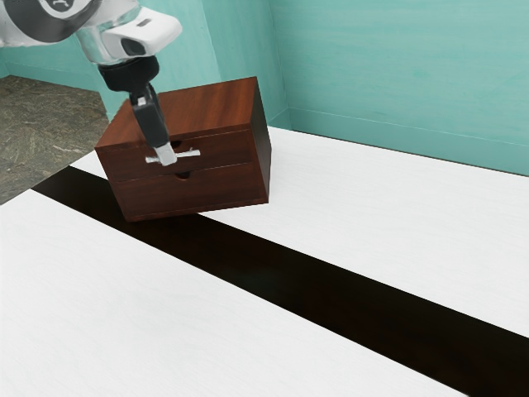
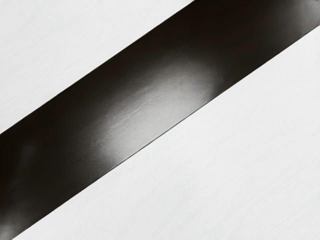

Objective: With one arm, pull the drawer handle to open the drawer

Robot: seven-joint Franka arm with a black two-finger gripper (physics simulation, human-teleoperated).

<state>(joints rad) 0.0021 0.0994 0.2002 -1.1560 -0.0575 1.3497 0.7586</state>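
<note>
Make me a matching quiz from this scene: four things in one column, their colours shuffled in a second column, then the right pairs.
Column one:
1. wooden drawer box
2. drawer handle
3. table stripe
4. wall

Column two:
A. pale silver
B. teal
C. reddish brown
D. black

Pairs: 1-C, 2-A, 3-D, 4-B.

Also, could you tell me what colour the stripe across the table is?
The stripe is glossy black on the white table; the wrist view shows it best.
</note>
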